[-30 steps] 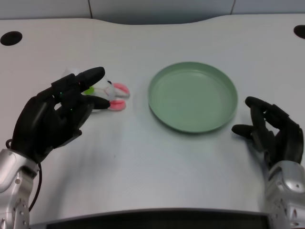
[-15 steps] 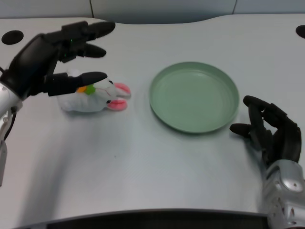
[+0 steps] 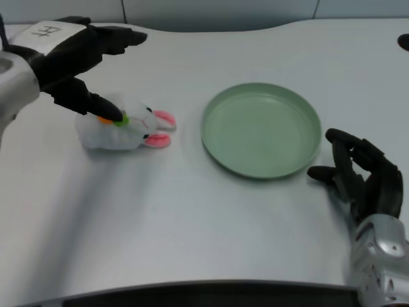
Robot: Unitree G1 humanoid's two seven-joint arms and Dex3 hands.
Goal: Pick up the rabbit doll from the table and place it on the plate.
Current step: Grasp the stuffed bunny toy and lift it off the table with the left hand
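The white rabbit doll (image 3: pixel 121 130) lies on its side on the table, pink ears pointing right toward the plate, an orange and green carrot patch on its body. My left hand (image 3: pixel 80 61) hovers over its upper left with fingers spread; the thumb tip reaches down to the carrot patch, the other fingers stretch out behind the doll. Nothing is held in it. The green plate (image 3: pixel 261 129) sits empty right of the doll, a short gap between them.
My right hand (image 3: pixel 364 176) rests at the right edge, just past the plate's rim. A dark hole (image 3: pixel 402 42) marks the table's far right corner. The table's dark front edge runs along the bottom.
My left hand has moved up and to the left, away from the near table, and now sits over the doll's back side. The doll, earlier half hidden by the hand, is mostly in view.
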